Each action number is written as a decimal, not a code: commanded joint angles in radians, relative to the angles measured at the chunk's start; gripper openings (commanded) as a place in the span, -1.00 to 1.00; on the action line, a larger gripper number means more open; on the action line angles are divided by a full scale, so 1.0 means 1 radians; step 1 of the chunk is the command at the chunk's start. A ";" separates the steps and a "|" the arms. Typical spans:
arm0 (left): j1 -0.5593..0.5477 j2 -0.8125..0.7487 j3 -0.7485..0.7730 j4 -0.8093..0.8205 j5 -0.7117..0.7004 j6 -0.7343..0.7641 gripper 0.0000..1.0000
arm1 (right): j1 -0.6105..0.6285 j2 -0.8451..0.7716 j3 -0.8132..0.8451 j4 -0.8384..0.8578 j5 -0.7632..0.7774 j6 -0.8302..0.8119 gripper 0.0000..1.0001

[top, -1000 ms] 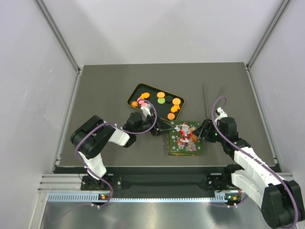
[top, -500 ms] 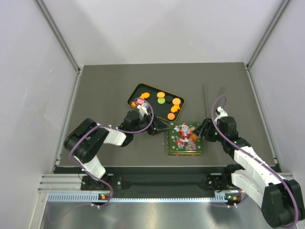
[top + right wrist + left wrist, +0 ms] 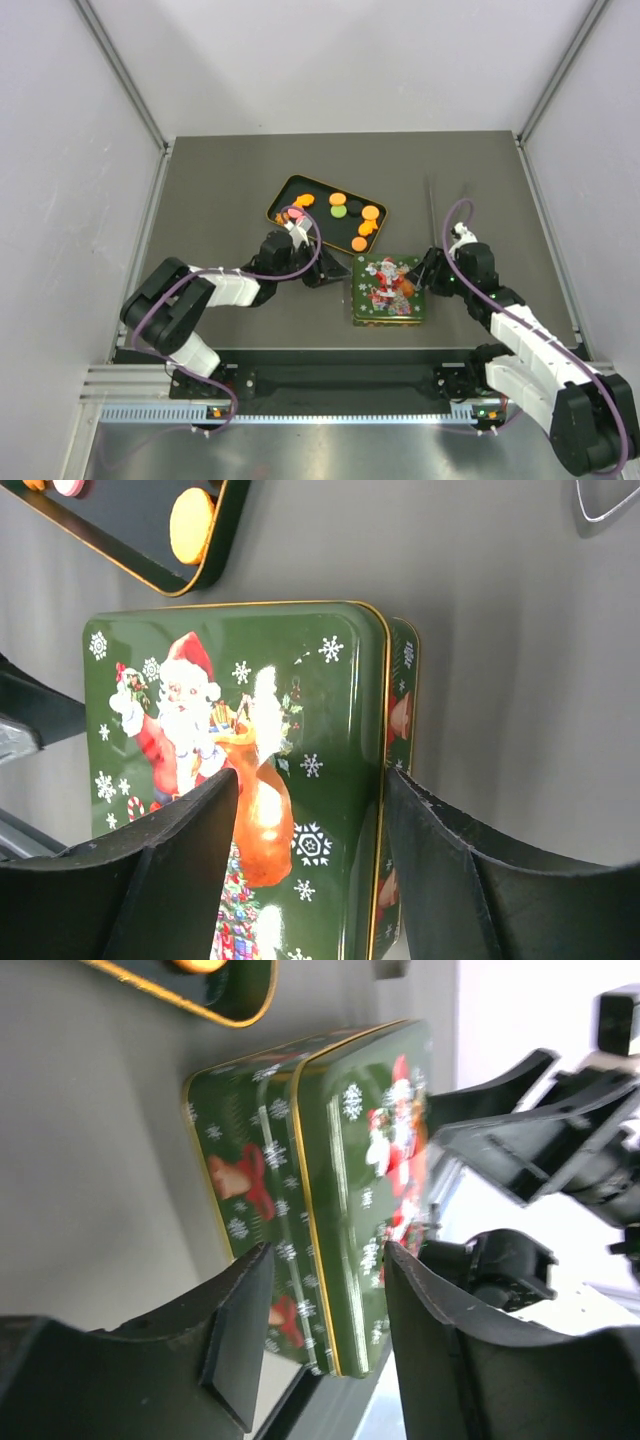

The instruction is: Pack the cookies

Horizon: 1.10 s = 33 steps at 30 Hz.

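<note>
At the near edge of the table (image 3: 220,200), the two arms reach inward to a green tin (image 3: 390,290) lying flat between them. The left gripper (image 3: 340,271) is low at the tin's left side. Its fingers (image 3: 235,1330) stand apart, and in the left wrist view the tin's side shows in the gap between them. Whether either finger touches the metal cannot be told. The right gripper (image 3: 424,275) is at the tin's right edge, its fingers (image 3: 480,880) also spread. From the right wrist the Santa lid (image 3: 250,730) fills most of the space between them. No contact can be made out here either, and neither gripper holds anything.

The lid sits on the tin squarely, and a strip of the tin's side shows along its right edge.

Just beyond the tin, nearly touching its far left corner, is a dark tray (image 3: 320,205) with a gold rim, set at a slant. The cookies (image 3: 339,211) are all in it. They are mostly orange rounds, with one green, two pink ones at the left end and an orange flower shape beside them.
</note>
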<state>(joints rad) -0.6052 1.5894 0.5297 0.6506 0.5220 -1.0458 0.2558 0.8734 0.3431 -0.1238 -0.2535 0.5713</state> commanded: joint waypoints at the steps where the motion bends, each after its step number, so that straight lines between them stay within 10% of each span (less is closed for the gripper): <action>1: -0.010 -0.048 0.041 -0.101 -0.020 0.101 0.08 | 0.022 0.004 0.062 0.007 0.033 -0.016 0.21; 33: -0.149 0.057 0.110 -0.160 -0.126 0.144 0.07 | 0.180 0.145 0.165 -0.051 0.171 -0.036 0.25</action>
<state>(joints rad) -0.7284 1.6218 0.6205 0.4675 0.4191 -0.9047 0.3946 1.0077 0.4561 -0.1841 -0.0986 0.5537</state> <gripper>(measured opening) 0.545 0.616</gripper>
